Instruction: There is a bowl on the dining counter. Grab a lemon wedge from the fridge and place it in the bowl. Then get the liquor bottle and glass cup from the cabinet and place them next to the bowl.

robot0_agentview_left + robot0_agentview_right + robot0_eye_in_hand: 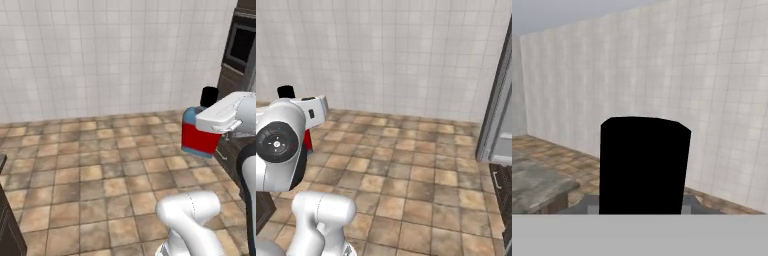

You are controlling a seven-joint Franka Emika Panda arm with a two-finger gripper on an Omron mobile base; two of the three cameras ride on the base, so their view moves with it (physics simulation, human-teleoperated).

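Note:
The liquor bottle point(200, 136) hangs in the air over the tiled floor, upright, with a red lower body, a light-blue top and a black cap. My gripper point(209, 124) is shut on its upper part from the right. From the right base view the black cap point(286, 91) sticks up above the white hand, and a strip of the red body point(308, 140) shows below it. Along the hand view the black cap point(644, 165) stands between my fingertips and hides what lies straight ahead. The bowl, the lemon wedge and the glass cup are out of view.
A corner of a grey marbled counter top point(537, 182) lies low at the left of the hand view. A dark wall unit with a built-in oven point(241, 47) stands at the right. A tall grey steel door point(497, 120) rises at the right. White tiled wall ahead, brown floor tiles below.

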